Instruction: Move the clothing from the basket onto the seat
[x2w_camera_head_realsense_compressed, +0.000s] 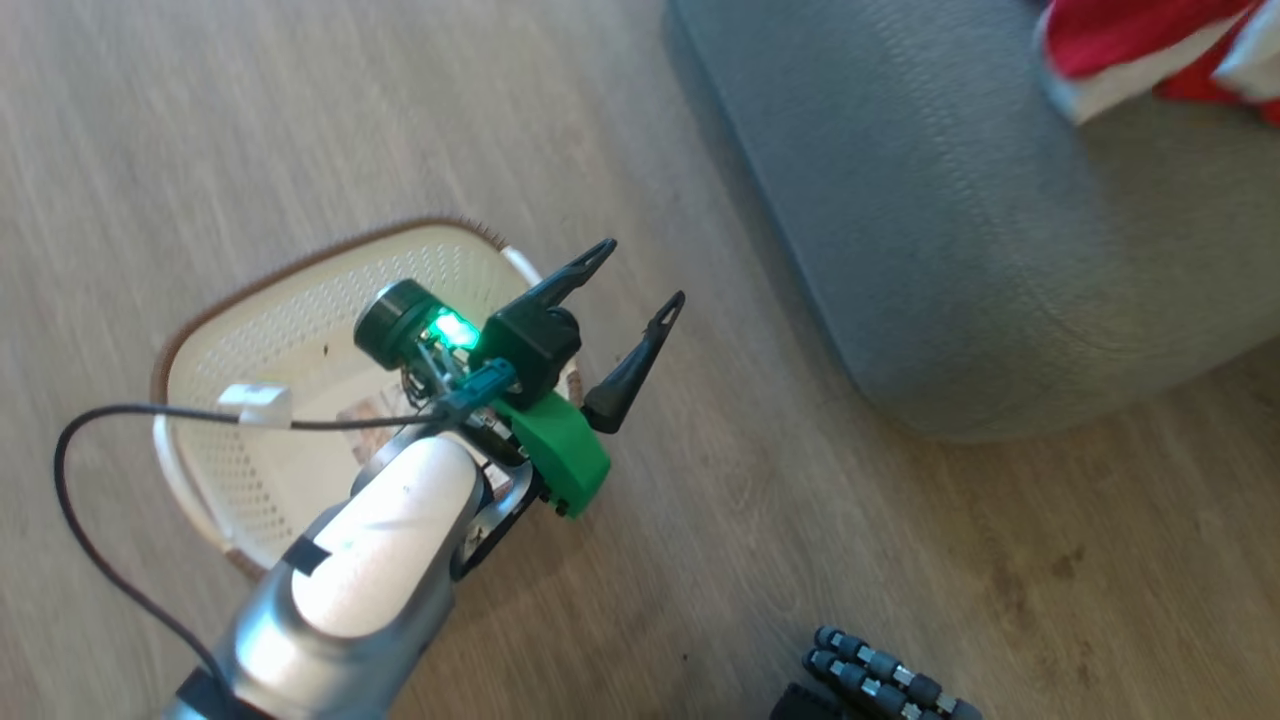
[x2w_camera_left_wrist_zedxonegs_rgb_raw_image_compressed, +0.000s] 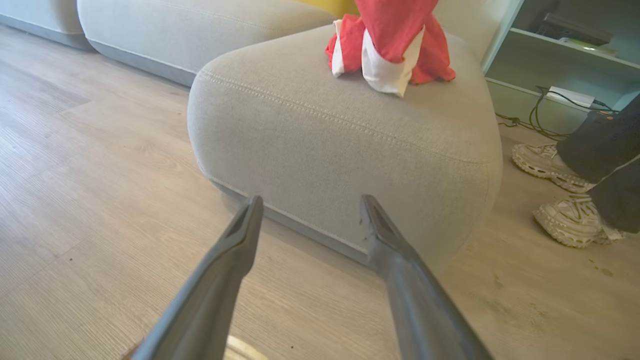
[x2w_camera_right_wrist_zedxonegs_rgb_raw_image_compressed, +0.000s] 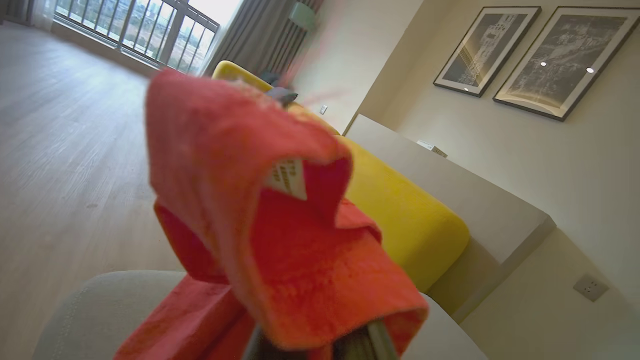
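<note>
My left end effector (x2w_camera_head_realsense_compressed: 645, 271) is wide, my right end effector (x2w_camera_right_wrist_zedxonegs_rgb_raw_image_compressed: 320, 347) pinches the clothing (x2w_camera_left_wrist_zedxonegs_rgb_raw_image_compressed: 395, 45) above the seat (x2w_camera_left_wrist_zedxonegs_rgb_raw_image_compressed: 325, 135), and I fear the cloth sticks to it.

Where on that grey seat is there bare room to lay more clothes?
The seat is bare at its near rounded corner, from the stitched edge up to the red clothing. The far end, under the clothing, is crowded. The floor between basket and seat is bare too.
</note>
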